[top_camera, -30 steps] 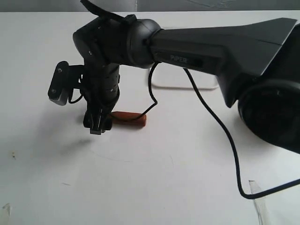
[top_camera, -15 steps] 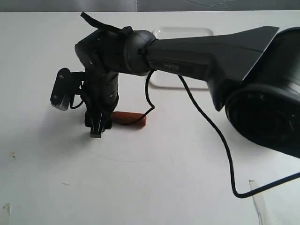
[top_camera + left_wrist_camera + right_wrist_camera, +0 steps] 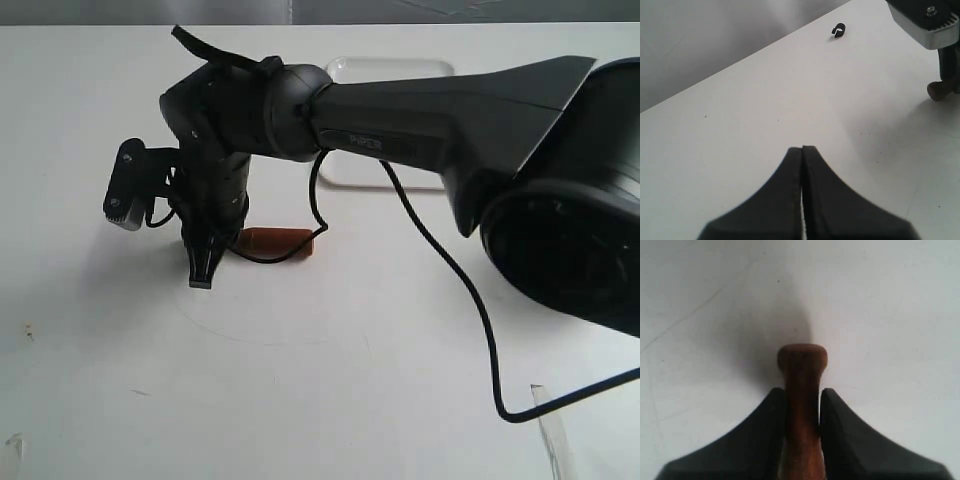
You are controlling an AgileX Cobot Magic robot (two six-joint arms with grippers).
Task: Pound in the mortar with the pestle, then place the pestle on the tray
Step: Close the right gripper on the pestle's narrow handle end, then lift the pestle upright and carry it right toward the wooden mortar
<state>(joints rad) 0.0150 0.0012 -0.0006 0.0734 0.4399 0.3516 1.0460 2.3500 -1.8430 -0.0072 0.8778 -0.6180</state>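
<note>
White bench [image 3: 300, 400] fills every view, and no mortar shows in any of them. Largest on it is the black right arm [image 3: 450, 100], which reaches across to about 9 o'clock of the exterior view. Behind it, toward 12 o'clock, the flat white rectangular tray [image 3: 395, 70] is mostly hidden. The slim reddish-brown wooden pestle [image 3: 285, 242] lies nearly level at 3 o'clock of the right gripper [image 3: 203, 272], which is clenched on its thin end.

Compared with half a second ago, the wrist has tipped and the thick end sits slightly higher. I judge the pestle is coming up off the bench: grasp made, pounding not yet begun.

Only the right wrist view shows the grip itself, with both fingers pressed on the shaft just behind the knob. Only the left wrist view shows that knob low over the bench, the left gripper [image 3: 802, 148] clenched on nothing and well apart from it, and a tiny black clip [image 3: 838, 31] lying off by itself.
</note>
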